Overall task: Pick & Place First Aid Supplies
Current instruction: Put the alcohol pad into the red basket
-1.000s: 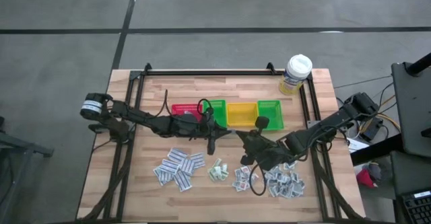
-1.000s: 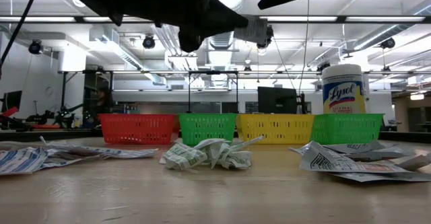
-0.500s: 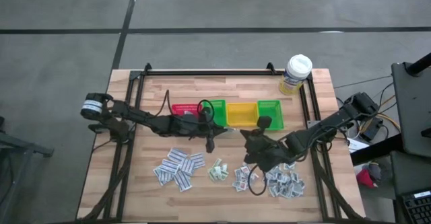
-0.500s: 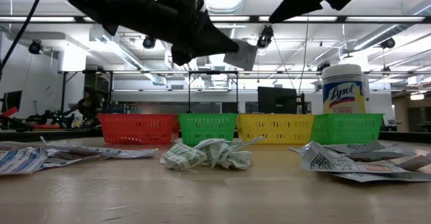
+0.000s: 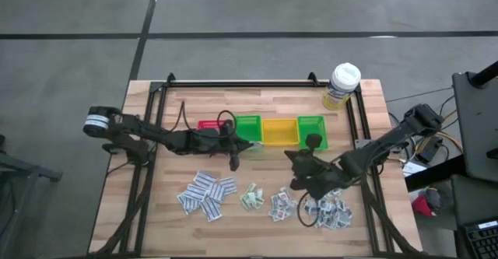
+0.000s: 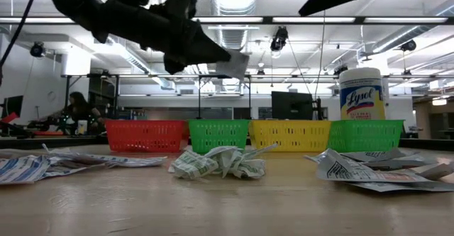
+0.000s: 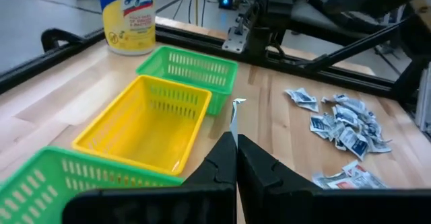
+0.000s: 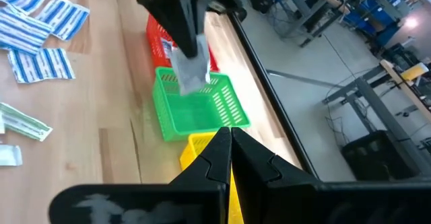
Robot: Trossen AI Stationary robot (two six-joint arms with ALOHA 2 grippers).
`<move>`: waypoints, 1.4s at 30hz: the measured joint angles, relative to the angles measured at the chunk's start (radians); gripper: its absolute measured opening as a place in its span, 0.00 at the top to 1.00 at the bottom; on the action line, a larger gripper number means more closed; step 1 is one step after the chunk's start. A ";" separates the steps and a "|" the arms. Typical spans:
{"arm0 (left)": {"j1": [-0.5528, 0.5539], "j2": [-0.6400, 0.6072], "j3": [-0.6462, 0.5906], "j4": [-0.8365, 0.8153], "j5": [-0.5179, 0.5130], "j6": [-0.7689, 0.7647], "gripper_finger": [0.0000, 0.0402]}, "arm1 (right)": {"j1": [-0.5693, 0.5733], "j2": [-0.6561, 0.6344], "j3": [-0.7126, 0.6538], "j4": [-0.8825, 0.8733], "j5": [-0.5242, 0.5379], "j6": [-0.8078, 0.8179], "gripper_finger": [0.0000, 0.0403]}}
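Worktop (image 5: 257,103): we are looking down on a wooden slab inside a black frame, carrying four bins in a row, four heaps of packets and a bottle.
Left arm (image 5: 156,134): we are seeing it reaching in from the left side, stretched low across the wood toward the bin row.
Right arm (image 5: 373,150): we are seeing it coming in from the right side, bent down over the heaps on that side.
Bottle (image 5: 342,84): a white-capped bottle with a yellow label is standing upright at the far right corner, beyond the rightmost bin.
Bins: a red bin (image 5: 208,125), a green bin (image 5: 249,127), a yellow bin (image 5: 278,131) and a second green bin (image 5: 311,129) are sitting side by side, touching.
Heaps: blue-striped strips (image 5: 206,193) are lying at the near left, crumpled green-printed packets (image 5: 250,198) in the middle, and two more piles (image 5: 327,211) at the near right.
Left claw (image 7: 235,146): its fingers are pressed together on a small white packet (image 6: 234,64), which we are seeing held up in the air just above the first green bin.
Right claw (image 8: 224,138): its fingers are pressed together with nothing between them, hovering in front of the yellow bin.
Person (image 6: 74,108): someone is sitting in the room far behind the worktop.
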 joint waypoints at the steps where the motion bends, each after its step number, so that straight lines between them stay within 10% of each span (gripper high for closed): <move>1: 0.002 -0.017 -0.017 0.005 -0.005 0.001 1.00 | 0.005 -0.017 -0.011 -0.002 0.000 0.004 0.98; 21: 0.041 -0.341 -0.263 0.001 -0.114 -0.013 1.00 | 0.033 -0.259 -0.164 0.007 -0.080 0.068 0.98; 42: 0.100 -0.357 -0.310 -0.042 -0.115 -0.031 1.00 | 0.084 -0.520 -0.356 0.048 -0.081 0.091 0.98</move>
